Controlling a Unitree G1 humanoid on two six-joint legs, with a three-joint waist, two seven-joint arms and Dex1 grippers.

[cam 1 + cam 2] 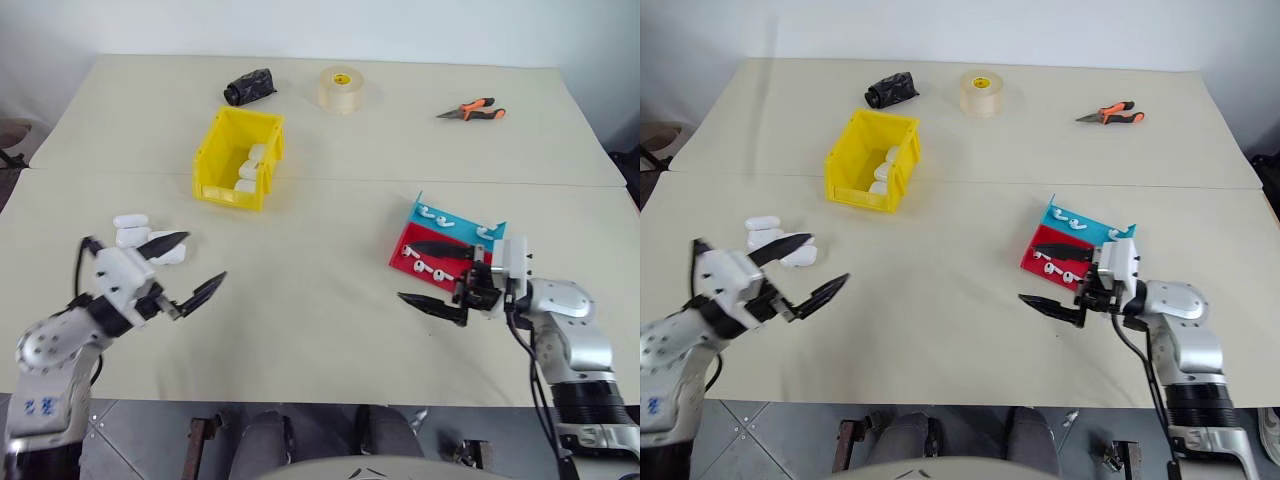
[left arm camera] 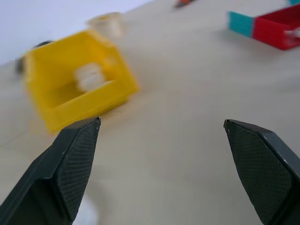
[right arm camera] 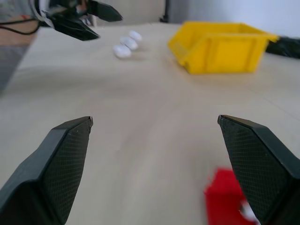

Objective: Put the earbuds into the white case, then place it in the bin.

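Both grippers stand wide and hold nothing. At lower right, the right gripper hovers over the near edge of the red tray, with the earbuds just beside its fingertips. At lower left, the left gripper sits beside the white cases. Upper centre-left stands the bin, well apart from both.

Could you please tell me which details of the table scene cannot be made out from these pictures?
- How many white cases lie in the yellow bin: head views, its walls hide part of the inside.
- Whether the white cases near the left pincer are open or shut: too small.
- The exact earbud count in the red tray: the right pincer covers part of it.
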